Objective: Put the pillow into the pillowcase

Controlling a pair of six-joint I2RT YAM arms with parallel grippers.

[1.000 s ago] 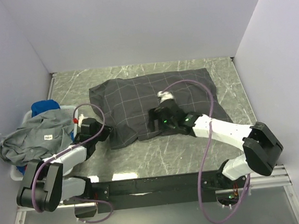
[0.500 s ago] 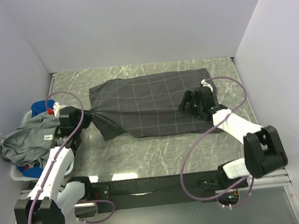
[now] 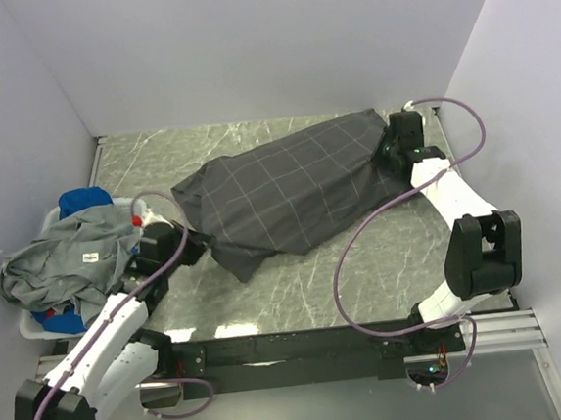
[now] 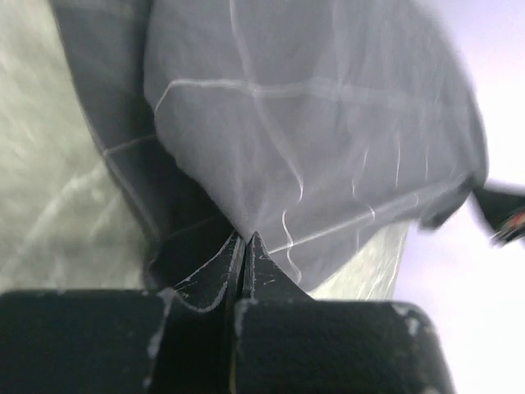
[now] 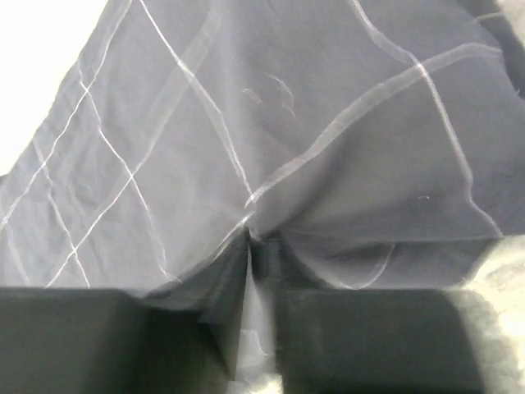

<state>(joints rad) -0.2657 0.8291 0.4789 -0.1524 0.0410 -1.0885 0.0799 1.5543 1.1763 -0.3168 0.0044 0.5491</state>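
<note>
pillowcase (image 3: 293, 189) stretches diagonally from lower left to upper right, left gripper (image 4: 244, 240) and right gripper (image 5: 250, 238) each pinched tight on an end, likely to pull it smooth; pillow unseen, not inside.

The left arm reaches forward low over the desk, elbow bent, its pincer (image 3: 201, 244) pressed tight together on a near corner of the pillowcase (image 3: 288, 185). The right arm stretches far out along the right side, its pincer (image 3: 389, 149) nipping the pillowcase's far end, fingers nearly meeting.
</note>
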